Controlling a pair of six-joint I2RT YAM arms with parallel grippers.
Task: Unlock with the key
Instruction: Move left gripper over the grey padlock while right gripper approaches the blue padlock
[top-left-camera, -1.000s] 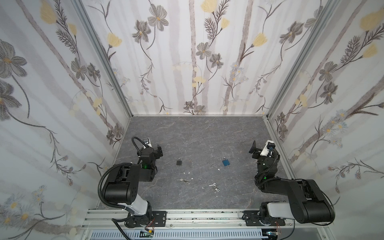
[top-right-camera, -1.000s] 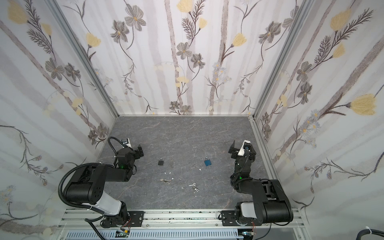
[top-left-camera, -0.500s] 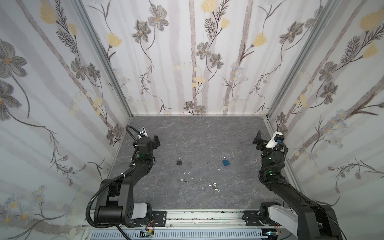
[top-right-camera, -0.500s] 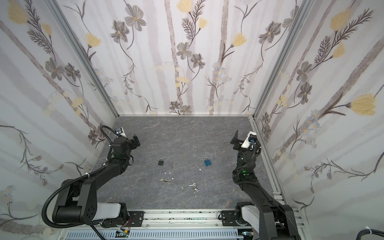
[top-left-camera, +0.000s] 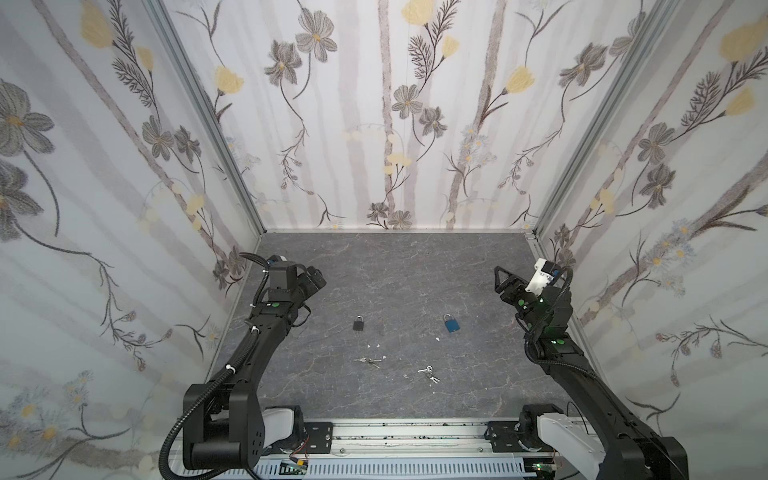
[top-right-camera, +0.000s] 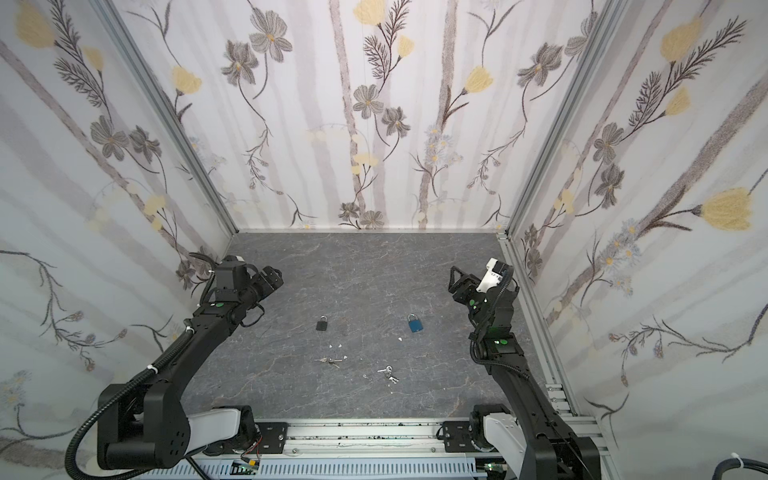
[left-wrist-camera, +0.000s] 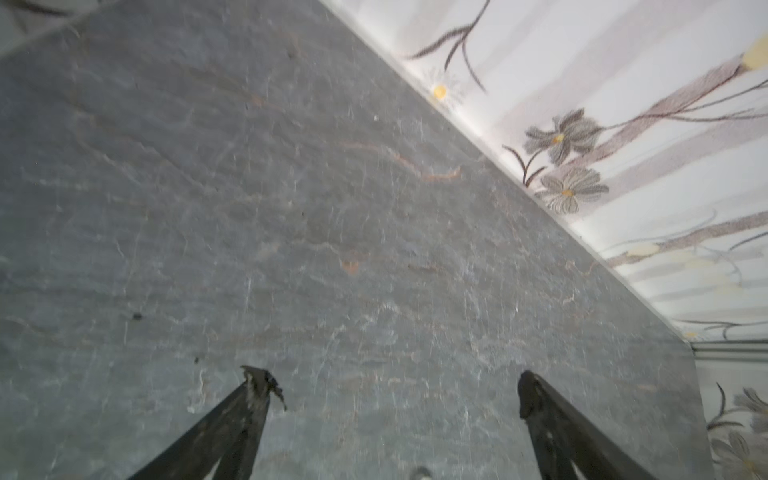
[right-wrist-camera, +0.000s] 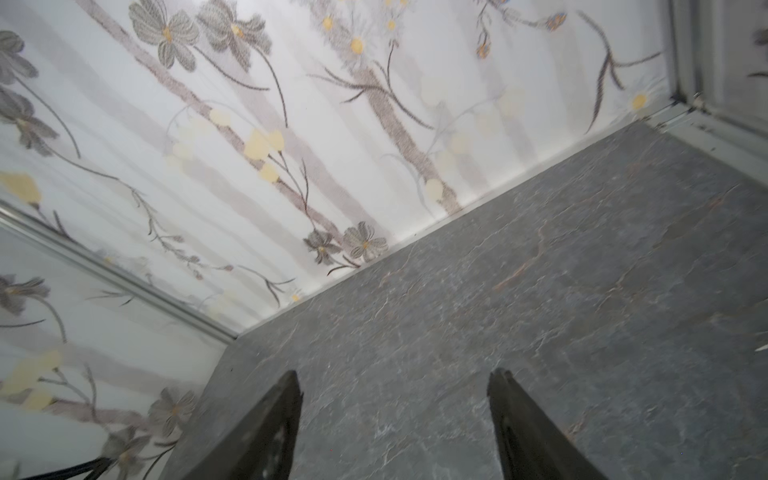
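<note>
A small black padlock (top-left-camera: 359, 323) (top-right-camera: 322, 323) and a blue padlock (top-left-camera: 451, 323) (top-right-camera: 414, 323) lie on the grey slate floor in both top views. Nearer the front lie two bunches of keys, one (top-left-camera: 368, 360) (top-right-camera: 330, 360) below the black padlock and one (top-left-camera: 429, 372) (top-right-camera: 388, 372) to its right. My left gripper (top-left-camera: 313, 277) (left-wrist-camera: 391, 377) hovers open at the left, apart from everything. My right gripper (top-left-camera: 500, 278) (right-wrist-camera: 395, 375) hovers open at the right, holding nothing. Both wrist views show only bare floor between the fingers.
Flowered walls close the cell on three sides, with metal corner posts (top-left-camera: 208, 124). A few small white scraps (top-left-camera: 376, 345) lie between the padlocks and keys. The arms' bases sit on a rail (top-left-camera: 395, 436) along the front edge.
Both arms have unfolded from their low rest pose and reached up and back. The right gripper's jaws have narrowed somewhat. Padlocks and keys have not moved.
</note>
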